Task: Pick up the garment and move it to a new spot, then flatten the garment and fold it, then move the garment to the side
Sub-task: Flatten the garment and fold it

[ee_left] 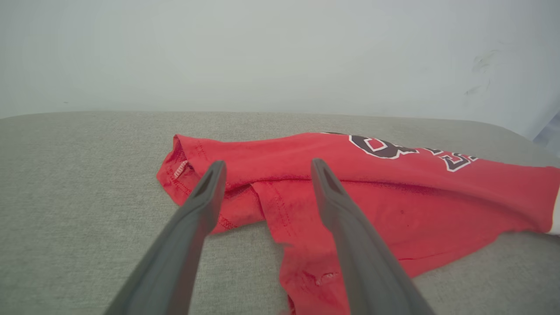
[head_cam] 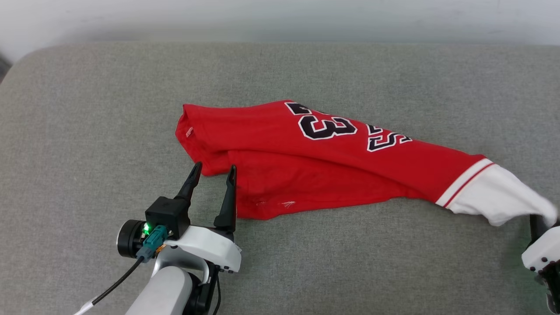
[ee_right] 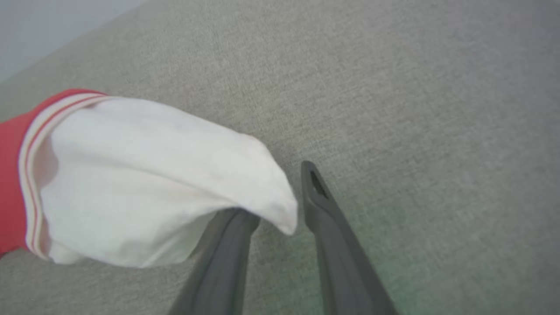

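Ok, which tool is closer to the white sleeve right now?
Right. The right tool is at the white sleeve, whose tip drapes over one of its fingers. The left tool sits open at the opposite red end of the garment, far from the sleeve.

We see a plain indoor room; home or lab, we cannot tell. A broad grey fabric pad (head_cam: pixel 87 131) with rounded corners, like a sofa seat or mattress, spreads before us. Right behind the pad rises a bare pale wall (head_cam: pixel 280 17). On the pad lies a red shirt (head_cam: pixel 271 166).
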`<state>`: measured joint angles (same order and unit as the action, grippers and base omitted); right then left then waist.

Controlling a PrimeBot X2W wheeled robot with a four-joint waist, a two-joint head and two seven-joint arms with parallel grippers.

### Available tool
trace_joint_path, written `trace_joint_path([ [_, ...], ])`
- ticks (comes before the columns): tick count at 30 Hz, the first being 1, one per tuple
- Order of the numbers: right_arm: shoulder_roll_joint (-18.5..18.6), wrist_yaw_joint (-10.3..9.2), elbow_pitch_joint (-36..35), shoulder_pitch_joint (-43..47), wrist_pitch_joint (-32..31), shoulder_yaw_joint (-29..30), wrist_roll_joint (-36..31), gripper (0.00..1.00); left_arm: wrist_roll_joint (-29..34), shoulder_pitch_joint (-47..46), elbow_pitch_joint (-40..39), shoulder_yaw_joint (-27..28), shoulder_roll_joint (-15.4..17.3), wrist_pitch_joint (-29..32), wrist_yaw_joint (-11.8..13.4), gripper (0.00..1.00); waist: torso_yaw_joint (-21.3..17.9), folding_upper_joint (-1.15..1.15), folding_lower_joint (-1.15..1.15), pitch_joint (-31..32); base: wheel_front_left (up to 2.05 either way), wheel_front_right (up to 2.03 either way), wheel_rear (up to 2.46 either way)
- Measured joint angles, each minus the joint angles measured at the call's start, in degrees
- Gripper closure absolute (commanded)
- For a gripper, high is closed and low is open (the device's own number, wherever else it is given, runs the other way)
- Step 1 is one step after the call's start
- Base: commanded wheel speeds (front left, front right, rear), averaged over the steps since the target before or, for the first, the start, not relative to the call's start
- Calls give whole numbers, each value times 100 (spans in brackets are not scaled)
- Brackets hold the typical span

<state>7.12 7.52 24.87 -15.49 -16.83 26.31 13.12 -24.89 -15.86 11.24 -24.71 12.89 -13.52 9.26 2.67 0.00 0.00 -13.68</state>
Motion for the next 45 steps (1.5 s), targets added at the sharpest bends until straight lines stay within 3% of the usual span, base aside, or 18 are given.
trace_joint_path([
  [7, -73, -1, -468, 412, 1403, -171, 110, 0, -59, 105, 54, 52, 69, -4, 40, 0, -105, 0, 0, 316, 0, 0, 0],
  [14, -238, -1, -1555, 1082, 1880, -572, -169, 0, -159, 374, 86, 80, 114, 56, 144, 0, -212, 0, 0, 744, 0, 0, 0],
  [24, -394, -1, -2971, 1803, 1681, -1538, -513, 0, -160, 498, 76, 22, 264, 363, 236, 0, -216, 0, -1, 1042, 0, 0, 0],
  [34, -415, -1, -3477, 2258, 1480, -2145, -424, 0, -169, 384, 153, -121, 419, 824, 177, 0, -349, 0, -1, 1134, 0, 0, 0],
  [45, -417, -1, -3383, 2036, 1589, -2469, -300, 0, -409, -508, 616, -610, 606, 2624, -480, 0, -599, 0, -1, 642, 0, 0, 0],
])
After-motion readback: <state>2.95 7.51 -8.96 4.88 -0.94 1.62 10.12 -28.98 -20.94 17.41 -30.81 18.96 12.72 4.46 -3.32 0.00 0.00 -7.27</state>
